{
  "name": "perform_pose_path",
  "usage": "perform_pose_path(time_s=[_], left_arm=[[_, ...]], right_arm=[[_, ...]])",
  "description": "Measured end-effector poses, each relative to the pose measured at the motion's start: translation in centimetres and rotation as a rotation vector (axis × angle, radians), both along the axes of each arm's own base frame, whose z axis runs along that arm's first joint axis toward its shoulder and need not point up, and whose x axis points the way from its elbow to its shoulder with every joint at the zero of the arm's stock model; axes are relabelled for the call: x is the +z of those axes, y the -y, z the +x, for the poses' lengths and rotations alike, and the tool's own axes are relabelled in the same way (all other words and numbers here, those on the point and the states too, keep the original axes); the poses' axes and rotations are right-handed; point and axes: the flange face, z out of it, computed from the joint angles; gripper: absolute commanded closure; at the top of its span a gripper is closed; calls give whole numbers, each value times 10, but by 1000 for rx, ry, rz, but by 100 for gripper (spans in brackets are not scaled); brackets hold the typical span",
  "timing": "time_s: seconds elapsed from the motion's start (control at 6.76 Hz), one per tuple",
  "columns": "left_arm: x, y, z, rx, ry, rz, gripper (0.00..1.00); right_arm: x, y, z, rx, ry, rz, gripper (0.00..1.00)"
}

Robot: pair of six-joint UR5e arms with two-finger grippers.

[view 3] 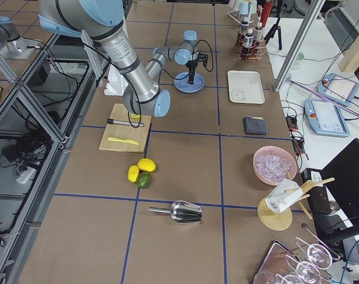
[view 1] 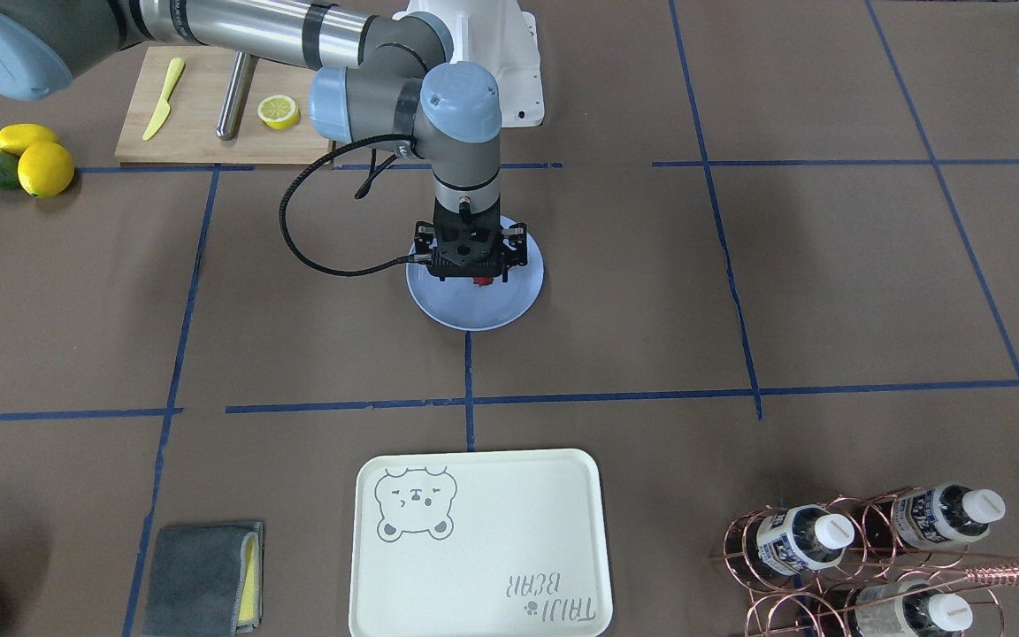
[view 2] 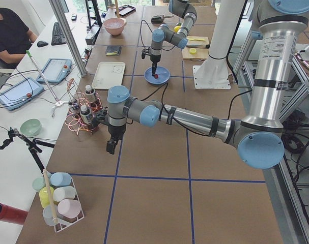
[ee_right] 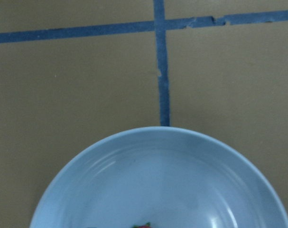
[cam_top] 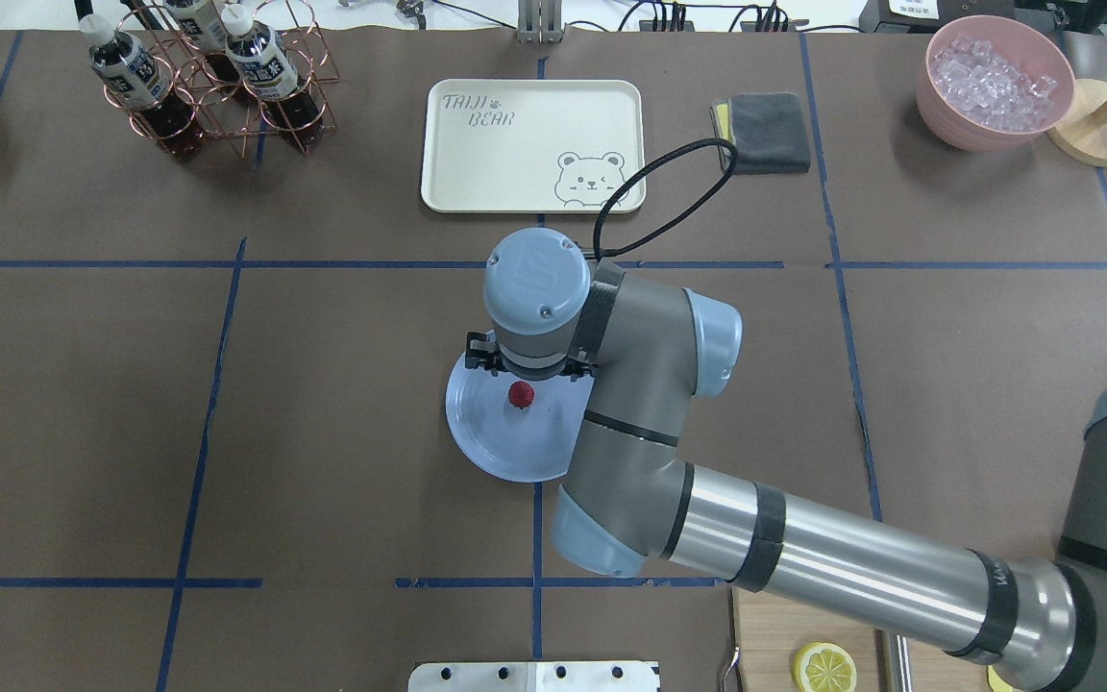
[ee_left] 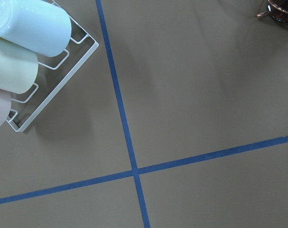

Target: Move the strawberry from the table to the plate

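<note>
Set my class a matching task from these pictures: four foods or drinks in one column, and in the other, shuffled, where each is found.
Things
1. strawberry
2. lemon half
3. bottles
4. ice

Places
A. copper rack
B. blue plate
C. pink bowl
D. wooden board

Pairs: 1-B, 2-D, 3-A, 4-C
</note>
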Motion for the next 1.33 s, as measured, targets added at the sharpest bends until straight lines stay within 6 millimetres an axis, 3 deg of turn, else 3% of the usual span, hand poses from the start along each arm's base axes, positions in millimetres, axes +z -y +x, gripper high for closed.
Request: perform_pose_path(time_s=[0.15, 0.3, 0.59, 0.89, 1.18, 1.33], left_arm=[[-1, 1, -5, -9, 0, 0, 0], [-2, 1, -8, -15, 0, 0, 0], [-3, 0, -10, -13, -22, -6, 0], [-2, -2, -16, -19, -38, -15, 0], [12, -11, -28, -13, -45, -35, 0], [24, -19, -43, -1, -43, -52, 0]], right_arm=[[13, 13, 52, -7, -7, 8, 0], [36, 24, 120, -33, -16, 40, 0], [101, 45, 246, -104, -57, 106, 0], [184, 82, 382, -185, -76, 124, 0], [284, 89, 513, -274, -59, 149, 0], [327, 81, 568, -306, -55, 174, 0]])
